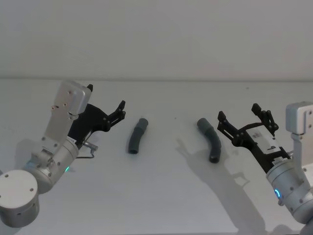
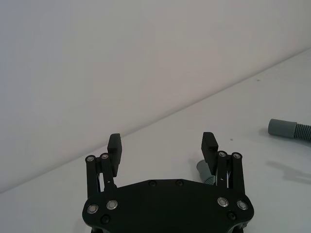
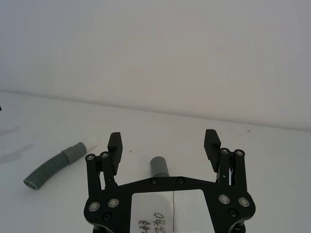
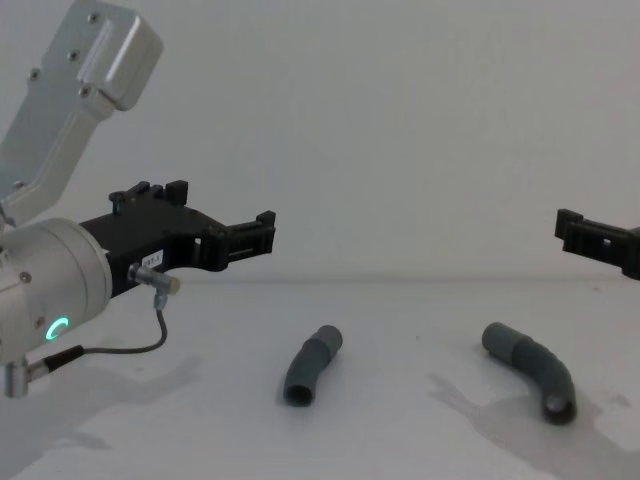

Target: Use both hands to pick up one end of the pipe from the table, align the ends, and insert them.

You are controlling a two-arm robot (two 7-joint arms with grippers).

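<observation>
Plainly, the two curved ribbed hose pieces lie well apart on the table point(image 1: 161, 196): the left hose piece point(image 1: 137, 136) and the right hose piece point(image 1: 210, 140). They look light, with bendy ribbed bodies and stiffer smooth ends, so I judge the best hold is on the ribs just behind each mating end, leaving that end free. The left gripper point(image 2: 162, 145) and right gripper point(image 3: 163, 143) hover over the table, fingers spread, touching nothing. The right wrist view picks out the pale patch just beyond the left hose piece, which the head view loses against the pale table. The chest view shows the near ends' dark open mouths.
</observation>
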